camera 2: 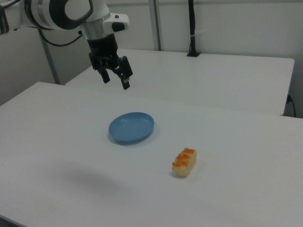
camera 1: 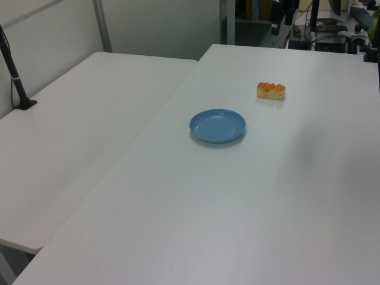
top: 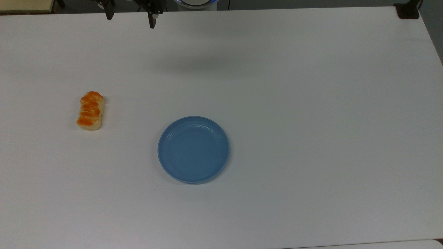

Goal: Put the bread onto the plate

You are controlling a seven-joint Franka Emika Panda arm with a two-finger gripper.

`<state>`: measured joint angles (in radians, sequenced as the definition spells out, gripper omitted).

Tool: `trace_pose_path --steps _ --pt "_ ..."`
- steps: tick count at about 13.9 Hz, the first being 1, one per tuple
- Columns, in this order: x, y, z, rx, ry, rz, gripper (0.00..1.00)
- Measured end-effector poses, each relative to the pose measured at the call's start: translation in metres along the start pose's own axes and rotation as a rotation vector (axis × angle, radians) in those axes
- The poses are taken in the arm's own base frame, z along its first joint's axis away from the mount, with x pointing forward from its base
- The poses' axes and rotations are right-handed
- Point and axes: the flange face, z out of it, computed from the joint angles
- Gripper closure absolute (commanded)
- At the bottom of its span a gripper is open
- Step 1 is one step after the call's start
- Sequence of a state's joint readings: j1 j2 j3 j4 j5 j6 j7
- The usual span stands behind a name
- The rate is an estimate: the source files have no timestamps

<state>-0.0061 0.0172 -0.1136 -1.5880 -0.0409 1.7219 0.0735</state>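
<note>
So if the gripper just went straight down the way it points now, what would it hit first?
Probably bare table. The open gripper hangs high, pointing down; its shadow falls on empty tabletop, apart from the blue plate and the bread. Depth is hard to judge.

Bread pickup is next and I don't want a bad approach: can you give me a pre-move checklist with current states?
1. Gripper open, holding nothing: ok.
2. Bread lying free on the table, top side up, nothing touching it: ok.
3. Plate empty: ok.
4. Bread and plate apart, with bare table between them: ok.
5. Gripper above the bread: not ok; it hangs high, away from the bread.
6. Fingers lined up across the bread's narrow sides: cannot tell.
</note>
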Motion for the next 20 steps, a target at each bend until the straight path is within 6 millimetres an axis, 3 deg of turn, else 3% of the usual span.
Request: trace_pose_path --steps 20 --pt "-0.0061 -0.0009 -0.0037 -0.002 -0.041 -0.015 0.00"
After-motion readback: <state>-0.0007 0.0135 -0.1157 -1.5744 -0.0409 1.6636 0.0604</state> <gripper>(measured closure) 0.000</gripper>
